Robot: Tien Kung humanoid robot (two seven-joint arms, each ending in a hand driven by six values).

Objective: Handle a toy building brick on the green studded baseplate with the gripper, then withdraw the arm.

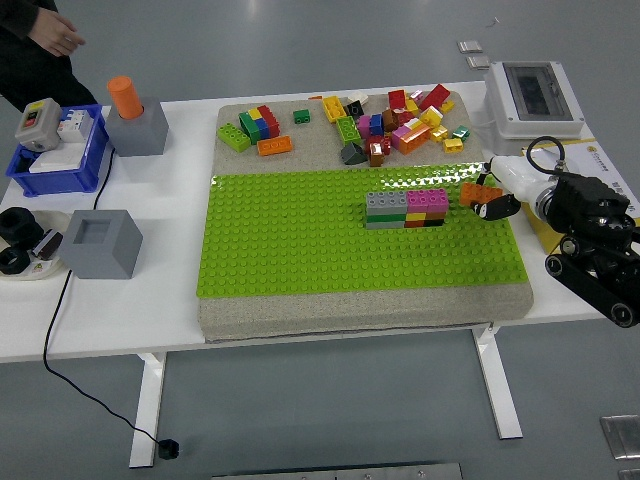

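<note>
A green studded baseplate [340, 245] lies on a beige foam pad in the middle of the table. On its right part stands a small block of joined bricks [406, 208], grey and pink on top, green, yellow and black below. My right hand [487, 197] comes in from the right edge and is shut on an orange brick [477, 193], held just above the plate's right side, a short way right of the block. The left arm does not show.
A heap of loose coloured bricks [395, 118] lies on the pad behind the plate. A white electrical box [533, 98] stands at the back right. At the left are a grey block [100, 243], a blue bin [55, 155] and an orange-topped stand [130, 115]. A person [40, 40] is at the top left.
</note>
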